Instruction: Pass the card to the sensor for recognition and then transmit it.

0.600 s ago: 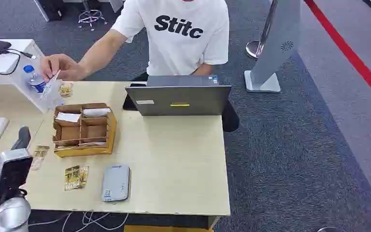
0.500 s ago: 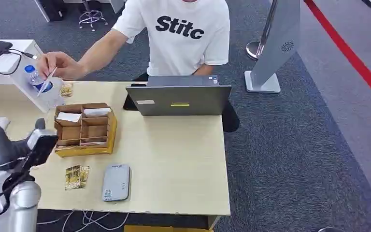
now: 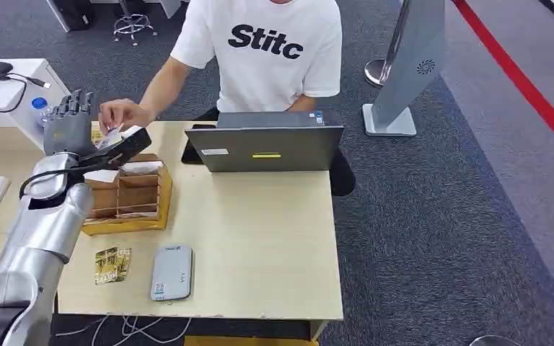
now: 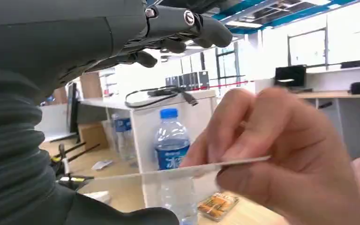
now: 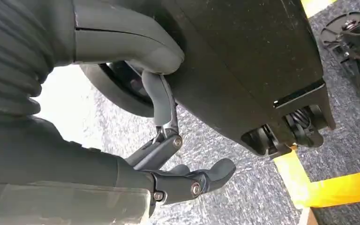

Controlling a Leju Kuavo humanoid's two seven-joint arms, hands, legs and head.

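Note:
My left hand (image 3: 72, 124) is raised over the table's back left corner with its fingers spread. A person's hand (image 3: 121, 114) holds a thin white card (image 4: 201, 168) edge-on in the gap between my fingers (image 4: 187, 23) and my thumb; my hand does not grip it. The grey card sensor (image 3: 172, 272) lies flat near the table's front edge. My right hand (image 5: 187, 180) hangs beside my body over the floor, fingers loosely apart and holding nothing.
A cardboard organiser (image 3: 126, 194) with cards in it stands below my left hand. Loose cards (image 3: 113, 264) lie left of the sensor. A laptop (image 3: 267, 148) stands at the back with the person seated behind it. A water bottle (image 4: 171, 145) stands at the left.
My left arm has swung down from the front left to the table's back left corner. The person's hand has brought the card to my open hand.

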